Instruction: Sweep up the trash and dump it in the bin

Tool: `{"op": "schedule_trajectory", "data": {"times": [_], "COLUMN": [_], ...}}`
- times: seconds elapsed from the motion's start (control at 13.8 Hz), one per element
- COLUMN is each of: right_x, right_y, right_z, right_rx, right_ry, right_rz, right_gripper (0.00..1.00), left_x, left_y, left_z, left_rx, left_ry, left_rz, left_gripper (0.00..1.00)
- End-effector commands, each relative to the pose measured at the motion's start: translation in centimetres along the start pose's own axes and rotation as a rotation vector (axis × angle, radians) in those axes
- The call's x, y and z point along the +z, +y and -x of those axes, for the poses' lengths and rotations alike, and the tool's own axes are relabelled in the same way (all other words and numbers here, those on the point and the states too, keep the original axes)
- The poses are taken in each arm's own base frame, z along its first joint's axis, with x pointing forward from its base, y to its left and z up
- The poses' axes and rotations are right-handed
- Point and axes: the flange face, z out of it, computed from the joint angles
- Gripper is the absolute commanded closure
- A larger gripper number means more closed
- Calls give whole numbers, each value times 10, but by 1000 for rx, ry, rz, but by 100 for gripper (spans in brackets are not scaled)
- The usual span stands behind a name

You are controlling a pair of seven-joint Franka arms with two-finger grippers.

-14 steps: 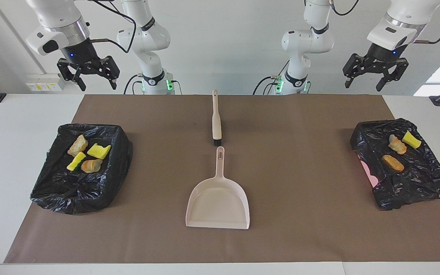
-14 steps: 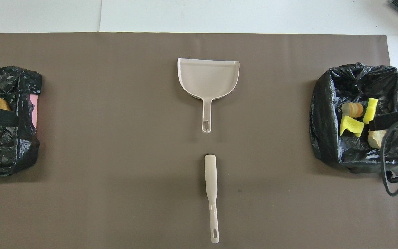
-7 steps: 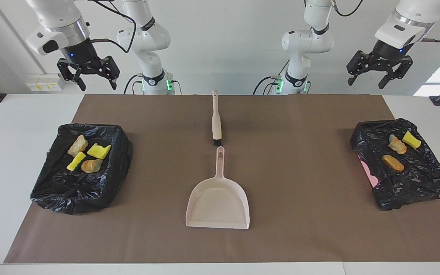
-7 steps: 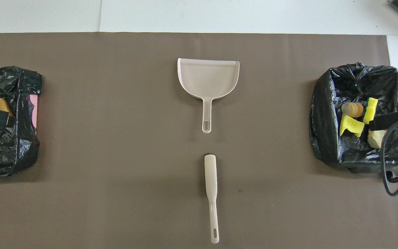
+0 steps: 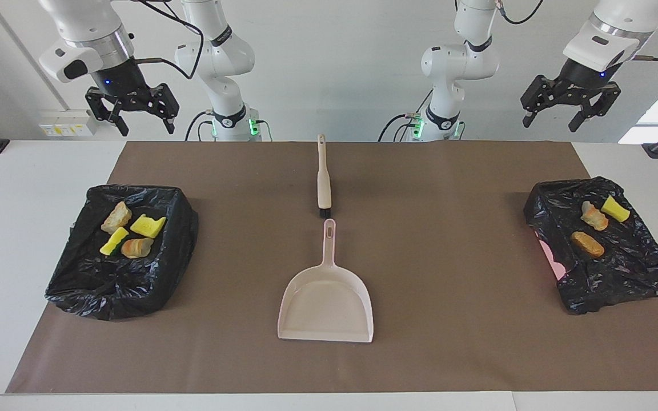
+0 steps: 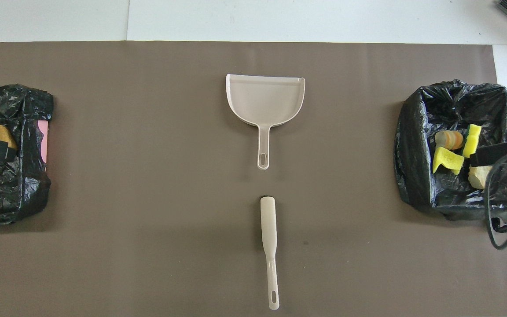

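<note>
— So where's the trash [image 5: 129,233] sitting?
— I see four chunks in the black-lined bin [image 5: 117,285] at the right arm's end of the bench [image 5: 20,228], three [image 5: 593,224] in the other bin [image 5: 620,279].
— And the pincers?
— My right pincer [image 5: 133,116] and left pincer [image 5: 569,108] hang spread and empty, each raised over its own end. Dustpan [image 5: 325,297] and brush [image 5: 323,177] lie mid-mat.

Crinkled glossy black plastic lines both bins [image 5: 123,285] [image 5: 620,285]. The dustpan [image 5: 325,308] and brush [image 5: 324,177] look smooth, matt plastic. The brown mat [image 5: 449,240] is matt; the bench [image 5: 20,188] smooth white.
</note>
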Motion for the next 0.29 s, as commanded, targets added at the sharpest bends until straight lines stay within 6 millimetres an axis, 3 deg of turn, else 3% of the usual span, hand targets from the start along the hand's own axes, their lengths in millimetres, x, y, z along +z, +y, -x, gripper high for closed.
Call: {"op": "schedule_trajectory", "data": {"times": [0.0, 0.22], "right_x": [2, 2], "right_y": [5, 5], "right_z": [5, 5], "right_rx": [-18, -18], "right_ry": [23, 25], "right_rz": [7, 7], "right_gripper": [0, 0], "left_x": [-4, -6], "left_y": [-2, -2], "left_z": [1, 2], "left_rx": [-15, -13], "left_ry": [-7, -4], "left_rz": [-17, -17], "left_gripper": [0, 0]}}
